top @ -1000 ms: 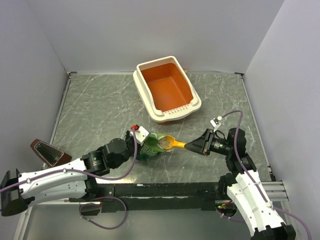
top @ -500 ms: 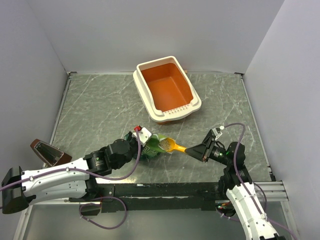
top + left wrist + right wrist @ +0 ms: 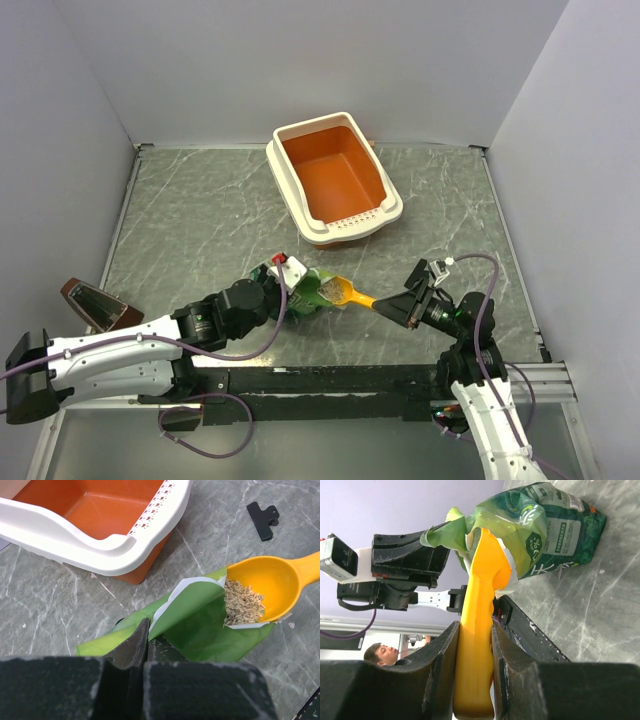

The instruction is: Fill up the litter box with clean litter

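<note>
The litter box (image 3: pixel 392 208), orange inside with a cream rim, stands at the back centre; no granules show in it. It also shows in the left wrist view (image 3: pixel 85 545). My left gripper (image 3: pixel 283 288) is shut on the top edge of the green bag (image 3: pixel 200 625), holding its mouth open. My right gripper (image 3: pixel 395 303) is shut on the handle of the orange-yellow scoop (image 3: pixel 480 630). The scoop's bowl (image 3: pixel 265 587) sits at the bag's mouth and holds a small heap of pale litter (image 3: pixel 242 602).
A black binder clip (image 3: pixel 263 519) lies on the table right of the litter box. A brown wedge-shaped object (image 3: pixel 95 305) sits at the left edge. The grey walls close the table on three sides.
My right arm has pulled back and dropped lower, with the scoop's bowl staying at the bag's mouth. My left gripper and the bag have shifted slightly right.
</note>
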You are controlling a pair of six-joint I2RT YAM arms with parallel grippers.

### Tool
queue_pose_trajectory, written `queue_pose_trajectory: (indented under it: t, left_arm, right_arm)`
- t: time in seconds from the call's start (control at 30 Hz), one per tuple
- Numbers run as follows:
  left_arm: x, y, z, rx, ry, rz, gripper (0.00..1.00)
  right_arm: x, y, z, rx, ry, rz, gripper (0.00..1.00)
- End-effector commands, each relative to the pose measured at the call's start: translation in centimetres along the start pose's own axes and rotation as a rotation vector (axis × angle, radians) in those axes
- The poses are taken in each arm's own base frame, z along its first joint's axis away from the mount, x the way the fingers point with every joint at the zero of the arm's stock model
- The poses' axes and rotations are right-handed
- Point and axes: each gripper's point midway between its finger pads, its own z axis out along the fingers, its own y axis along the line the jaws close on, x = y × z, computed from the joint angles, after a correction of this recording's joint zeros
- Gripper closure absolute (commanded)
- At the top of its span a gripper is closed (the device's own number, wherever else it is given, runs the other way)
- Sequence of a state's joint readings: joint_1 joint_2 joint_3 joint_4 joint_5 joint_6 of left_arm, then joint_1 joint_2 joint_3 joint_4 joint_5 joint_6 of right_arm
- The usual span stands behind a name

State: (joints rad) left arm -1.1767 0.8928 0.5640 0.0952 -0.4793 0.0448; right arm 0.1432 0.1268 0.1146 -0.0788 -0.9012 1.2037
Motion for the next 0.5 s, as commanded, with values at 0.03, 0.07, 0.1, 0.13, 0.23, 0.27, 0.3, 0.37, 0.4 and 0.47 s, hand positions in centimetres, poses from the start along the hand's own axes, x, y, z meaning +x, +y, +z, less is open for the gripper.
queue_pose_trajectory:
  t: [0.03,0.07,0.1,0.13,0.23,0.27,0.3,0.37,0.4,0.47]
  left_arm:
    - [-0.7,-0.7,0.2,0.013,-0.022,-0.012,0.99]
    - [-0.6,-0.6,0.2,0.007,-0.02,-0.011,0.99]
    - [-0.6,-0.5,0.2,0.001,-0.019,-0.01,0.99]
    - [-0.7,-0.5,0.2,-0.001,-0.019,-0.01,0.99]
    - [-0.4,-0.4,0.3,-0.011,-0.01,-0.006,0.99]
    - [-0.4,-0.3,0.3,-0.014,-0.011,-0.006,0.99]
    - [-0.3,-0.3,0.3,-0.014,-0.007,-0.007,0.99]
    - [-0.4,-0.3,0.3,-0.017,-0.007,-0.007,0.99]
    - [-0.4,-0.3,0.3,-0.019,-0.008,-0.006,0.99]
    - [-0.4,-0.2,0.3,-0.021,-0.011,-0.008,0.99]
  right_arm:
    - [-0.4,1.6,-0.7,0.021,-0.046,-0.013,1.0]
    - [-0.4,1.5,-0.8,0.028,-0.05,-0.011,1.0]
    - [-0.4,1.7,-0.9,0.031,-0.052,-0.018,1.0]
    - [-0.4,1.8,-1.1,0.036,-0.059,-0.028,1.0]
    - [-0.4,2.1,-1.3,0.04,-0.072,-0.038,1.0]
    - [-0.4,2.2,-1.4,0.042,-0.074,-0.037,1.0]
    - [-0.4,2.3,-1.5,0.042,-0.079,-0.038,1.0]
    - [-0.3,2.3,-1.6,0.048,-0.083,-0.039,1.0]
    - [-0.3,2.4,-1.7,0.05,-0.088,-0.042,1.0]
    - [-0.2,2.1,-1.8,0.067,-0.089,-0.032,1.0]
